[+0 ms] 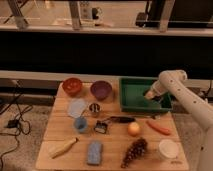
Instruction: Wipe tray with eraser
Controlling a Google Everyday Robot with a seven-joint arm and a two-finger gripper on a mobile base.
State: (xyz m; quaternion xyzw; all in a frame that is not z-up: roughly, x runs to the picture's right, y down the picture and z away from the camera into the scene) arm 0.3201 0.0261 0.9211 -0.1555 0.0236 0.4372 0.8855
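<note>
The green tray [131, 98] stands at the back right of the wooden table. My gripper [150, 94] is shut and reaches down over the tray's right half from the white arm [172, 82] on the right, well above the tray floor. I cannot make out the eraser; it is hidden at or under the gripper tip.
Left of the tray are a purple bowl [101, 90] and a red bowl [72, 86]. In front lie a black brush [120, 119], a carrot [159, 127], an orange fruit [133, 129], grapes [134, 151], a white bowl [168, 148], a blue sponge [94, 152] and two cups [80, 124].
</note>
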